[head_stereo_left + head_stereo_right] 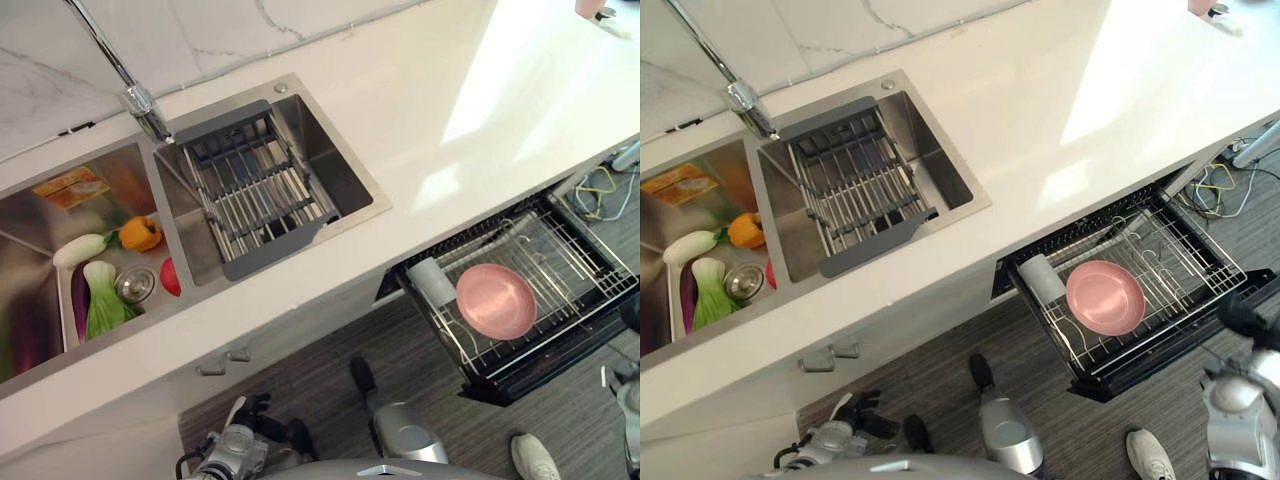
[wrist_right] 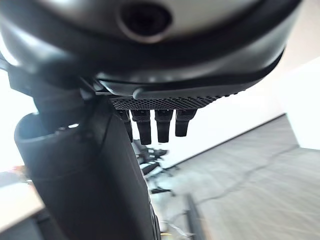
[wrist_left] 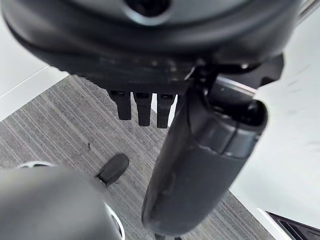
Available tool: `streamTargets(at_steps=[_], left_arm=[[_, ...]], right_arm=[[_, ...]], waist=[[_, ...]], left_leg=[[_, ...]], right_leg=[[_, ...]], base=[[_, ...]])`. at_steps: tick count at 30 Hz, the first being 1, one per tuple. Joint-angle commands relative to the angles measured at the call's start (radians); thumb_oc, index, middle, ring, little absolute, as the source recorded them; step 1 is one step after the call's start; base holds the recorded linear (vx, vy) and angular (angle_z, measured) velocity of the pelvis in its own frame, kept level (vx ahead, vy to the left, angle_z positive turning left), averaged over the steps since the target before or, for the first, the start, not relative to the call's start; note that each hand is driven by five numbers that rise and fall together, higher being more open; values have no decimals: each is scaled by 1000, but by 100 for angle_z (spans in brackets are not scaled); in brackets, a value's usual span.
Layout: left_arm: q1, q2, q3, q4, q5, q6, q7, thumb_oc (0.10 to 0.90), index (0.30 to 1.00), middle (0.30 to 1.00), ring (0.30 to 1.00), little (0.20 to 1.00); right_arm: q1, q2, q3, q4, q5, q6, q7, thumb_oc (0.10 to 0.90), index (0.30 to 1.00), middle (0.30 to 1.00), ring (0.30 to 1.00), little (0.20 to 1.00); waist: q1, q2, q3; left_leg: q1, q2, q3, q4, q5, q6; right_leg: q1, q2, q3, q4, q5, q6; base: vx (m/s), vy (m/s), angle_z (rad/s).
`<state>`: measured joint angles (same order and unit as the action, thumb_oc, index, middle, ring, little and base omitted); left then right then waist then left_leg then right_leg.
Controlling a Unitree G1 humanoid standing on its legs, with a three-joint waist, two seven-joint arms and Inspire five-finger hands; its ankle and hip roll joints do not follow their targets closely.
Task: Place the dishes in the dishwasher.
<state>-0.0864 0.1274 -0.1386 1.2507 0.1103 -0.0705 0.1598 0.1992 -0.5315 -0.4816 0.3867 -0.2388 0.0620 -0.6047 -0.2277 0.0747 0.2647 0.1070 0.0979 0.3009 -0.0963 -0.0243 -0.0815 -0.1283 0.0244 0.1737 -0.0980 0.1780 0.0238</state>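
A pink plate [image 1: 497, 300] is seen lying in the pulled-out dishwasher rack [image 1: 590, 262], near the rack's left end. A white cup [image 1: 432, 281] is laid on its side just beside the plate, touching or nearly touching it; which one can't be told. The rack is pulled out below the white desk [image 1: 470, 110], over the grey striped floor [image 1: 300, 385].

Two sinks are set in the desk. A wire drying rack w/ a grey frame [image 1: 258, 190] is seen in the sink on the right [image 1: 345, 150]. In the left sink [image 1: 40, 300] toy veg are gathered: an orange pepper [image 1: 141, 233], a white radish [image 1: 78, 249], a green leafy veg [image 1: 103, 302], a purple eggplant [image 1: 79, 302] and a red piece [image 1: 171, 277] by the wall between the sinks. A round metal drain [image 1: 136, 284] is seen between them. An orange packet [image 1: 70, 187] is seen at the back of the left sink. A metal tap [image 1: 140, 100] is fixed behind the sinks.

The left robot hand [image 3: 142, 107] is hung low over the floor, fingers straight & apart, nothing held. The right robot hand [image 2: 157, 125] is seen w/ fingers straight too, nothing held. A white shoe [image 1: 535, 458] of a person is seen on the floor near the dishwasher rack.
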Motion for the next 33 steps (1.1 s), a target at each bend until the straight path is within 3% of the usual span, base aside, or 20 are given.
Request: streamTargets(at_steps=[1,3,4,5,12,15,24,29,32,33], left_arm=[[-29,60,-10,26,8,3,4,800,900,900,900,900],[-28,59,-11,25,8,4,4,800,900,900,900,900],[-26,58,-21,19,12,2,-1,800,900,900,900,900],[-24,55,-29,13,14,3,-7,800,900,900,900,900],[-35,47,-36,26,10,-3,0,800,900,900,900,900],[-36,48,-38,30,7,-5,3,800,900,900,900,900],[-22,44,-53,36,-7,-14,15,800,900,900,900,900],[-11,45,-51,40,-92,-23,-20,800,900,900,900,900],[-7,45,-53,36,-104,-24,-24,800,900,900,900,900],[-1,46,-60,29,-116,-28,-30,800,900,900,900,900]], right_arm=[[2,-15,-105,-119,25,-6,-104,800,900,900,900,900],[2,-16,-106,-118,27,-6,-105,800,900,900,900,900],[7,-5,-109,-86,35,4,-105,544,516,516,516,516],[10,8,-97,-78,24,11,-90,400,300,300,300,300],[-72,23,36,-45,9,-12,-35,400,300,300,300,300],[-101,12,74,-11,13,-22,-39,400,300,300,300,300],[-294,-6,321,34,-34,-54,5,400,300,300,300,300],[-484,-14,486,245,47,-74,69,400,300,300,300,300],[-499,-10,496,264,59,-76,80,400,300,300,300,300],[-515,-17,506,310,76,-74,97,400,300,300,300,300]], waist=[[-1,-8,11],[-1,-7,10],[-5,6,18],[-9,25,29],[1,65,52],[4,68,54],[82,73,43],[169,56,12],[177,53,9],[198,47,0]], left_leg=[[-5,-9,-29,31,3,-1],[-6,-9,-30,31,3,-1],[-12,-11,-28,31,4,-1],[-20,-17,-28,31,6,0],[-42,-28,-42,37,14,1],[-43,-29,-47,40,14,1],[-31,-37,-105,42,20,1],[-22,-41,-188,38,34,-4],[-20,-42,-202,39,36,-4],[-19,-43,-227,40,37,-4]], right_leg=[[29,-30,10,131,-182,77],[28,-29,10,132,-182,77],[21,-32,10,137,-181,77],[9,-37,11,141,-179,79],[-5,-51,-2,153,-181,81],[-2,-53,-6,153,-182,81],[54,-77,-65,151,-201,75],[134,-100,-161,119,-213,71],[149,-105,-177,114,-216,70],[166,-110,-202,109,-221,70]], base=[[-18,34,-6],[-15,22,-6],[-45,59,-8],[-45,59,-8],[-26,28,-4],[-5,-7,4],[0,-25,20],[17,-68,42],[30,-28,55],[34,-24,67]])
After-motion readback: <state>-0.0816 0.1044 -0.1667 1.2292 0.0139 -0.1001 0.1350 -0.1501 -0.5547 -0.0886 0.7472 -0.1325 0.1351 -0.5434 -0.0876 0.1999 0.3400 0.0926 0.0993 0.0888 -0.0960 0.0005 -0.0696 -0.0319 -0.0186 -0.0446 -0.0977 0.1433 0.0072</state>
